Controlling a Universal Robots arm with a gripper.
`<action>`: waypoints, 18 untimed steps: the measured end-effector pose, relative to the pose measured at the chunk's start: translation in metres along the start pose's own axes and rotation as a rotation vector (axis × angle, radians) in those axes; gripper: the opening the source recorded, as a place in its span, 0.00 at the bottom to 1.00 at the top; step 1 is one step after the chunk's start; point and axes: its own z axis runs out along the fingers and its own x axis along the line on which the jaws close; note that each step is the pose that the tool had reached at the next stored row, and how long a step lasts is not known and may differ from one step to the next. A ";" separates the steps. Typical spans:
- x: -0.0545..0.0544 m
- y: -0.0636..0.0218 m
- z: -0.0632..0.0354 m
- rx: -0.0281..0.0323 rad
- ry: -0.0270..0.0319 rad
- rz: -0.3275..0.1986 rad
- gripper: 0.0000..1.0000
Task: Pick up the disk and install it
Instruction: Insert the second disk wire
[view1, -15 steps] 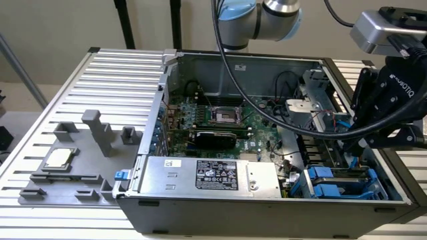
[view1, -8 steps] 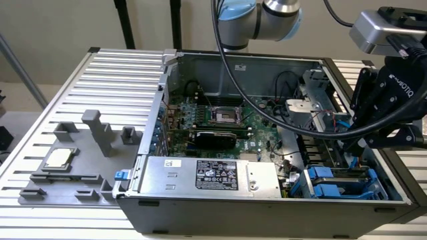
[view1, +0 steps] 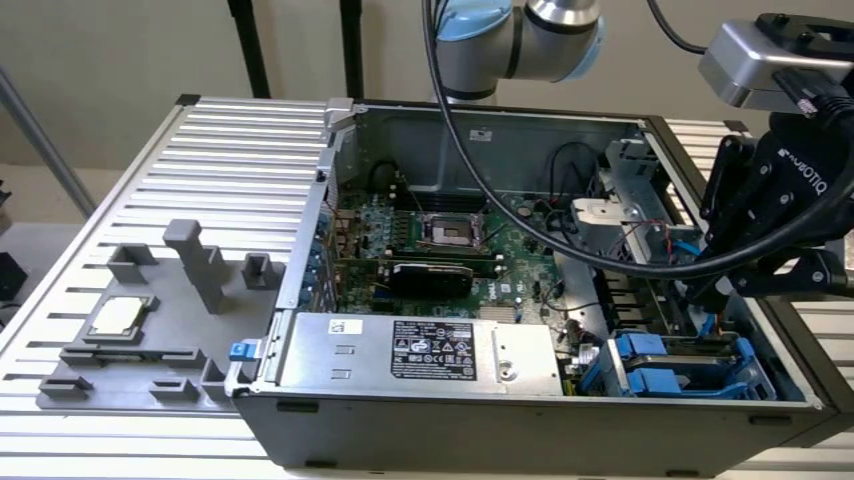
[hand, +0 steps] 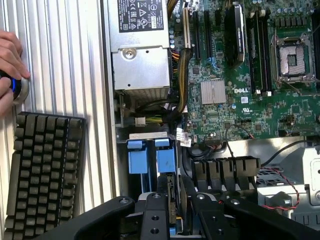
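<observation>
Jaws (hand: 171, 197) | part open, empty, above drive bay (view1: 694, 365) | computer case (view1: 534, 425) open

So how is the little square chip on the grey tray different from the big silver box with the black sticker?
The chip is small and flat; the box is much bigger and long. The chip lies on a grey tray outside the computer case; the box sits inside it. The box has a black sticker; the chip shows none. Both are shiny silver.
</observation>
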 end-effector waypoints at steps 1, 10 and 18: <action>0.000 0.0000 0.0000 0.0000 -0.0001 0.000 0.25; -0.010 -0.0132 0.0014 0.0001 0.0021 0.000 0.25; -0.016 -0.0212 0.0111 0.0013 0.0133 0.005 0.34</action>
